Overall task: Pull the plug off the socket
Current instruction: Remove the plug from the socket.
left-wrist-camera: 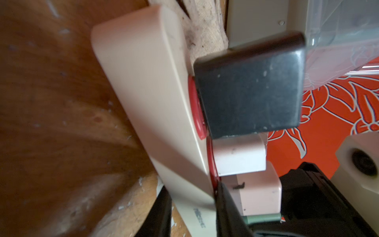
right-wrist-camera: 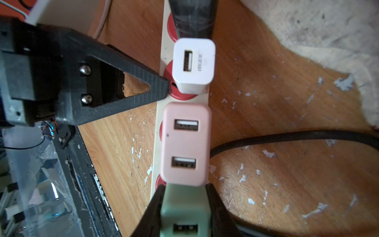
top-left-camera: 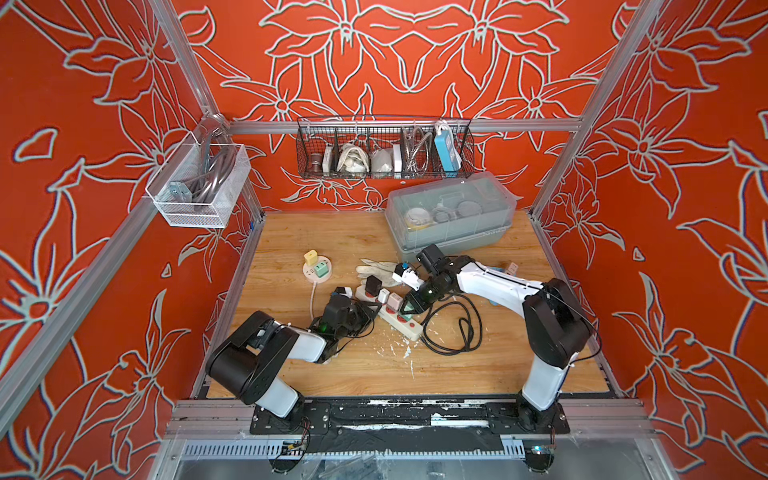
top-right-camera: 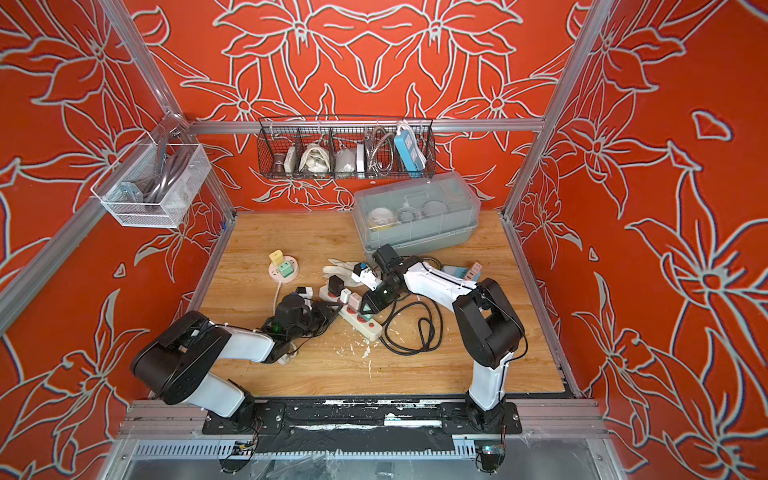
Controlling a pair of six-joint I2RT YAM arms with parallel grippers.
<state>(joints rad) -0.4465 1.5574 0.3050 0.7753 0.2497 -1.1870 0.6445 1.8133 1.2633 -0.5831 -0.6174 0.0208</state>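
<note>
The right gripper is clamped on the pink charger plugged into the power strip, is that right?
Not the pink one. The right gripper is clamped on the green charger plugged into the power strip. The pink charger sits ungripped right beside it. The right wrist view shows this.

"max" on white charger

Smooth cream plastic on the power strip, and the black plug is glossy but scuffed. Pink charger matt, green charger matt too, white charger shinier. My left tool: ribbed matt black plastic. Surface is wood grain, flecked white. Glove: rough, grubby cloth. Black cable smooth, rubbery.
</note>
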